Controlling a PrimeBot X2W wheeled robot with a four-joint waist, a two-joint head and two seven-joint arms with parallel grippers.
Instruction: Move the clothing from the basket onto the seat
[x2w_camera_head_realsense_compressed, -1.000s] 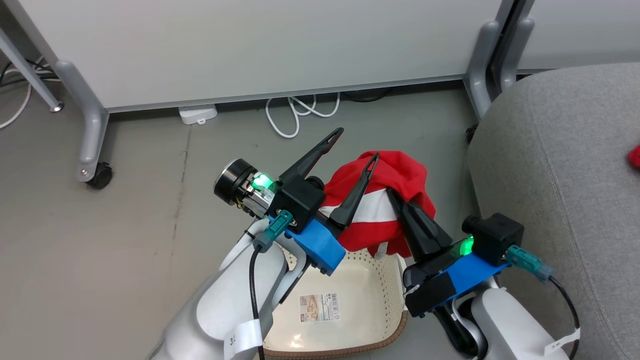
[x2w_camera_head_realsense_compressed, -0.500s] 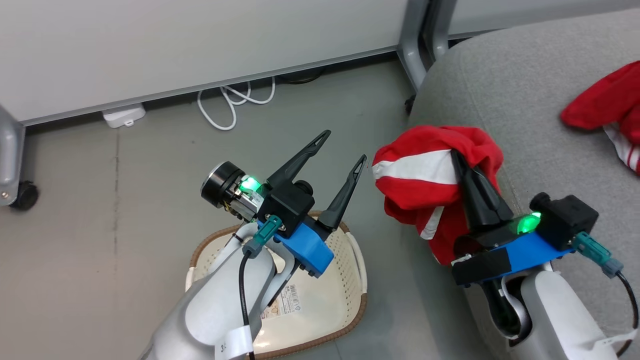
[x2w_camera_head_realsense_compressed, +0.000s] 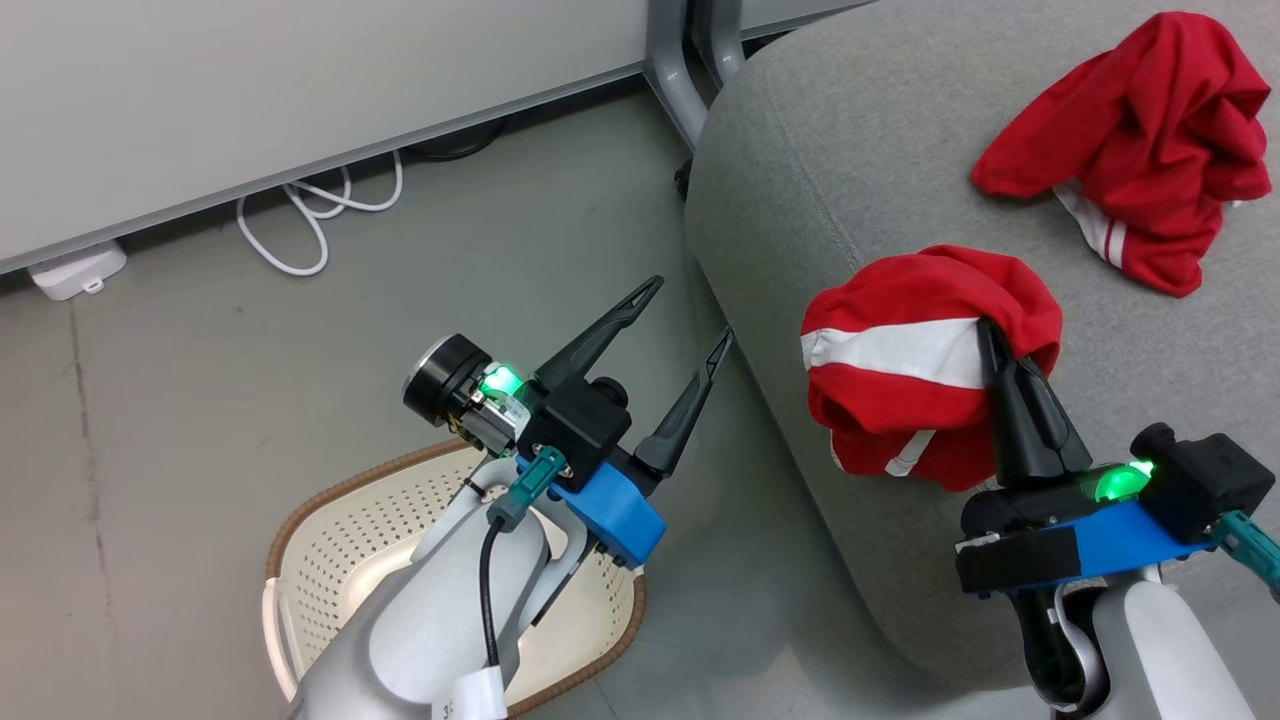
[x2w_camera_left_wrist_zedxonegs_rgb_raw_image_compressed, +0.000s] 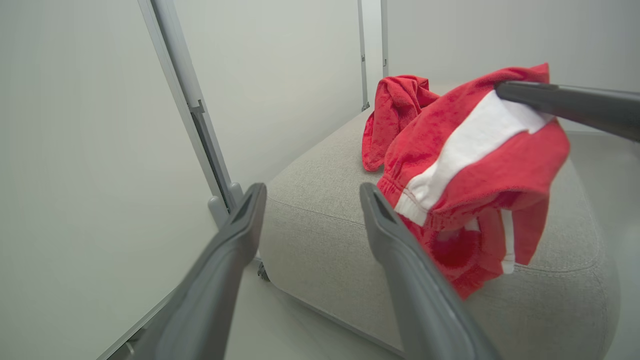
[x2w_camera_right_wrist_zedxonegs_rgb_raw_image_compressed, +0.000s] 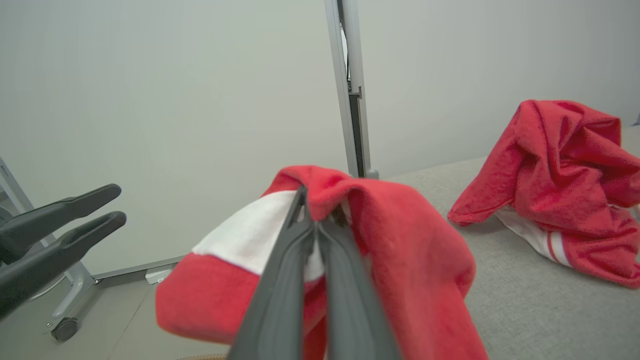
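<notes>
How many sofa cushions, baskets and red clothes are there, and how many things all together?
Large grey woven-fabric sofa cushion: 1
Cream perforated plastic basket with brown rim: 1
Soft red-and-white fabric garments: 2, the held garment pinched in the right pincer and the loose garment lying on the cushion
Total: 4

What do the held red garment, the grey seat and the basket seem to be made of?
The garment: soft fleecy or terry-like fabric, matte; fuzzy nap, limp folds. The seat: woven upholstery fabric, matte; fine weave and a stitched seam. The basket: probably cream plastic, slightly glossy; moulded holes, with a brown woven-look rim.
</notes>
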